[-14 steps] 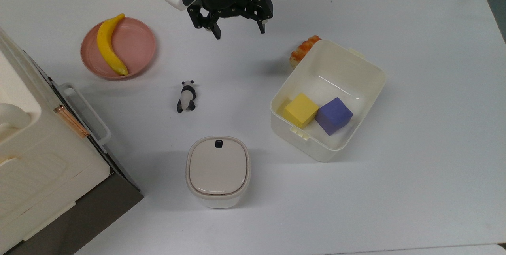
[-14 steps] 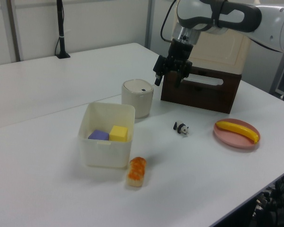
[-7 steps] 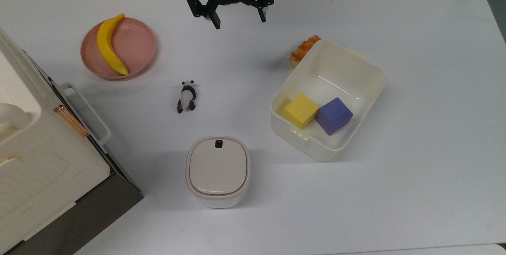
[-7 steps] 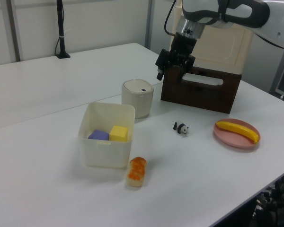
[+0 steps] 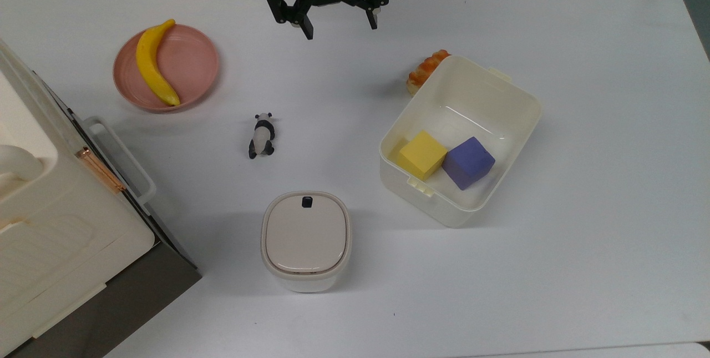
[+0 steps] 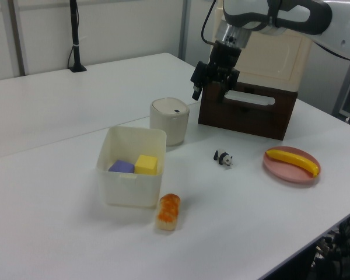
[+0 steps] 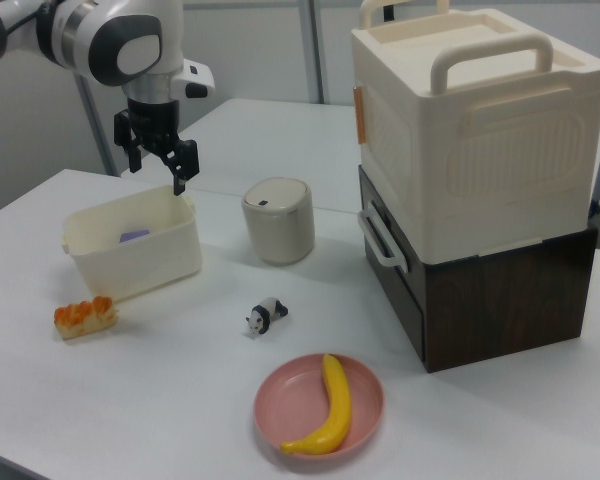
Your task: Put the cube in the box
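The yellow cube (image 5: pixel 422 154) (image 6: pixel 146 164) lies on the floor of the cream-white box (image 5: pixel 427 202) (image 6: pixel 128 189) (image 7: pixel 130 265), touching a purple cube (image 5: pixel 468 162) (image 6: pixel 122 167) beside it. My gripper (image 5: pixel 340 29) (image 6: pixel 209 93) (image 7: pixel 157 172) hangs open and empty, high above the table. In the top view it is near the top edge, up and to the left of the box, well apart from the cube. In the right view the box's near wall hides the yellow cube.
A pink plate (image 5: pixel 194 64) holds a banana (image 5: pixel 155 64). A toy panda (image 5: pixel 260 136) lies mid-table, a lidded white container (image 5: pixel 306 238) below it. An orange pastry (image 5: pixel 424 72) touches the box's far corner. A big cream case (image 7: pixel 470 120) stands on a dark cabinet.
The open gripper has risen and drifted toward the top view's upper edge, then slightly right. Both cubes and the box have stayed put.
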Tool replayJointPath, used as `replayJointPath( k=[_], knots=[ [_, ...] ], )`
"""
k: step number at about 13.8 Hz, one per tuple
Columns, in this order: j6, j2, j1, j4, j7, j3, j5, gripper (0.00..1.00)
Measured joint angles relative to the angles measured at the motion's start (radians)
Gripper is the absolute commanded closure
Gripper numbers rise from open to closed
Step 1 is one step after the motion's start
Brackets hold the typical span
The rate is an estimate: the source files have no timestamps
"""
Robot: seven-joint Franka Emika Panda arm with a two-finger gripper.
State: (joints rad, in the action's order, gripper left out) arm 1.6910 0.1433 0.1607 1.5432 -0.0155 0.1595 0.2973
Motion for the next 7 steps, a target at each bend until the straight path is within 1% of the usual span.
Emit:
replayJointPath(
  k=[7],
  knots=[
    [0.0, -0.008, -0.004, 0.0, 0.0, 0.002, 0.0, 0.0]
  ],
)
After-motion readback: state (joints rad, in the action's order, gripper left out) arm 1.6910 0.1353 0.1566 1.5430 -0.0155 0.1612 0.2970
